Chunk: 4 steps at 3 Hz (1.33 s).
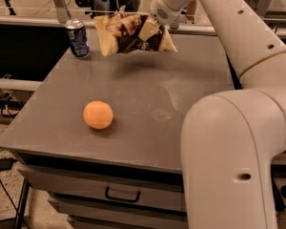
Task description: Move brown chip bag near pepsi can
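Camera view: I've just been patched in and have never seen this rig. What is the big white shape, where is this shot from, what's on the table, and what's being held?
The big white shape is the robot's single arm. Its near part fills the lower right, then it reaches over to the far side of the grey table. The one camera looks down across the table from its near side; where it is mounted is not on record. At the arm's tip, the two-finger gripper is shut on a crinkly brown chip bag with cream-yellow ends, holding it above the surface with its shadow beneath. Left of the bag, apart from it, a small dark blue pepsi can stands upright. An orange ball lies nearer the front left.
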Motion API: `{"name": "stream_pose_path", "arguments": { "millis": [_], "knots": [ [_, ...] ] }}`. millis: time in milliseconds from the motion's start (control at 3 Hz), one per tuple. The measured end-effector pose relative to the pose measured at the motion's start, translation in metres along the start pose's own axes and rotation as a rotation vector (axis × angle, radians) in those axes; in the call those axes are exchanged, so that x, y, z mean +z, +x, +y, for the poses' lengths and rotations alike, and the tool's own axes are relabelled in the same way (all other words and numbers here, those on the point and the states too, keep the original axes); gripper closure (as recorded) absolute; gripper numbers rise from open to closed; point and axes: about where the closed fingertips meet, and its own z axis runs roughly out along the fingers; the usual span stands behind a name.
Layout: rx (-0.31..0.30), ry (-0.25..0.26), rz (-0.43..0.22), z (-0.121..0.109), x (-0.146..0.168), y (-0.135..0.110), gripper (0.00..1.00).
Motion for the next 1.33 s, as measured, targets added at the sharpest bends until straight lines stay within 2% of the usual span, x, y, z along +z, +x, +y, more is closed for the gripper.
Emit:
{"name": "stream_pose_path", "arguments": {
  "millis": [333, 667, 1333],
  "knots": [
    [0.058, -0.009, 0.062, 0.004, 0.010, 0.000, 1.00],
    [0.103, -0.012, 0.104, 0.006, 0.017, 0.001, 0.92],
    [0.116, -0.021, 0.118, 0.008, 0.026, 0.002, 0.44]
  ]
}}
